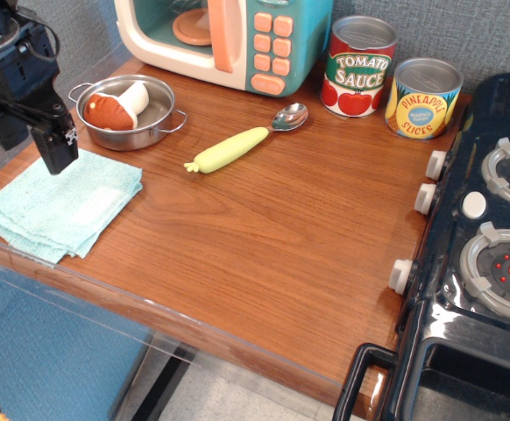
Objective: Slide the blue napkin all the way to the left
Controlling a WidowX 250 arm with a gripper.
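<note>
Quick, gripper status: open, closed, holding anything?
Gripper: lifted above the back edge of the blue napkin, holding nothing. Whether the fingers are open or closed cannot be told from this view.

Toy kitchen mock-up in a lab: plastic microwave (224, 39), toy stove (483, 237), play cans (391, 81) on wood desk (264, 228), grey fabric partition (430, 26) behind.
</note>
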